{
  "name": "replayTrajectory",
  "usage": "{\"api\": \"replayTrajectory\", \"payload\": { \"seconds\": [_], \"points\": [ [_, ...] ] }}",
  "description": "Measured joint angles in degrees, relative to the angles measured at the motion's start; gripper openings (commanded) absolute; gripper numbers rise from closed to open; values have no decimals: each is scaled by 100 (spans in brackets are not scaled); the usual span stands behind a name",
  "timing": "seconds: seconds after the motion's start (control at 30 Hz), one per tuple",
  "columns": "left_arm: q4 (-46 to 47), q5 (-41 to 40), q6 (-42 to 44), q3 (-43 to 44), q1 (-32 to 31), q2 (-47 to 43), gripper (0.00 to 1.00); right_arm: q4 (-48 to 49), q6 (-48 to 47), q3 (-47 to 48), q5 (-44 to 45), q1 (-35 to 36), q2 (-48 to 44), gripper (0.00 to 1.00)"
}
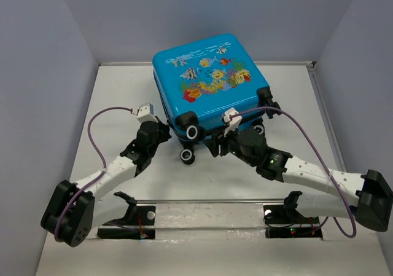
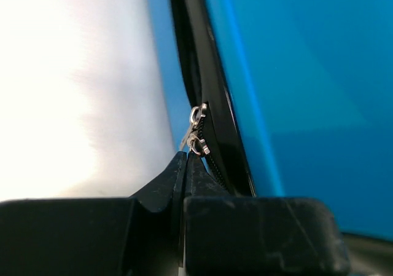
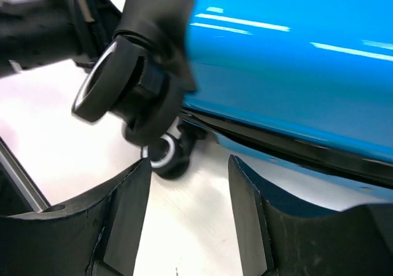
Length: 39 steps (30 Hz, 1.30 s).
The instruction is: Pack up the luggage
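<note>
left gripper (image 2: 186, 160): jaws pressed together at the zip band (image 2: 206, 85). A thin metal tab seems pinched between the tips, probably so the arm can drag a slider along the band.
sliders (image 2: 197, 130): two, one just above the other and almost touching, on the luggage's left side.
luggage (image 1: 209, 73): flat on the table (image 1: 110, 98), centre-far, fish print up, lid down on the base, wheels facing the near edge.
wheel (image 3: 126, 85): near-left corner, just in front of the right fingers; a second one sits lower behind it.
right gripper (image 3: 187, 177): jaws wide apart, holding nothing. It sits at the case's near edge between the wheels, likely there to brace the shell against the left arm's pull.
step: zipping shut, by my read; the meeting sliders suggest it is nearly done.
risk: the tab is thin and only the fingertips have it, so it could slip out. The case may roll or skid if it is not steadied.
</note>
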Motion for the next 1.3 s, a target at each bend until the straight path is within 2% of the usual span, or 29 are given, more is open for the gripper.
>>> {"api": "replayTrajectory", "payload": {
  "seconds": [0.13, 0.27, 0.3, 0.33, 0.37, 0.47, 0.57, 0.63, 0.7, 0.77, 0.8, 0.83, 0.93, 1.0, 1.17, 1.3],
  "points": [
    [-90, -195, 44, 409, 730, 479, 6, 120, 127, -17, -15, -42, -376, 7],
    [-225, -474, 125, 841, 1152, 942, 6, 184, 188, -15, -50, 2, -264, 7],
    [-223, -483, 120, 859, 1178, 962, 10, 181, 195, -15, -61, 26, -205, 7],
    [-240, -509, 109, 859, 1191, 955, 19, 181, 199, -15, -74, 50, -162, 7],
    [-284, -518, 85, 857, 1178, 905, 50, 177, 203, -15, -87, 98, -131, 7],
    [-514, -750, -74, 769, 1169, 391, 86, 179, 210, -15, -109, 186, -162, 7],
    [-710, -975, -177, 715, 1246, -527, 97, 144, 243, -15, -125, 216, -282, 7],
    [-881, -1047, -225, 719, 1239, -1543, 99, 46, 251, -11, -127, 216, -459, 7],
    [-1067, -1005, -238, 863, 1237, -2461, 99, -166, 251, 50, -105, 227, -651, 18],
    [-1318, -857, -170, 1147, 1237, -2951, 99, -420, 262, 166, -83, 256, -894, 37],
    [-1469, -734, -111, 1401, 1239, -3193, 99, -557, 245, 251, -79, 260, -1051, 65],
    [-1641, -535, -42, 1694, 1241, -3353, 99, -673, 256, 315, -76, 260, -1163, 99],
    [-2092, 125, 227, 2455, 1239, -3661, 99, -1163, 188, 612, -63, 275, -1685, 100],
    [-2374, 428, 345, 2610, 1237, -3912, 99, -1543, 184, 828, -44, 289, -2109, 100],
    [-3340, 1268, 634, 2387, 1237, -4789, 99, -2341, 236, 1058, 236, 291, -3211, 100],
    [-3797, 1624, 728, 1891, 1237, -5287, 99, -2605, 422, 815, 557, 291, -4068, 100]
  ]
}}
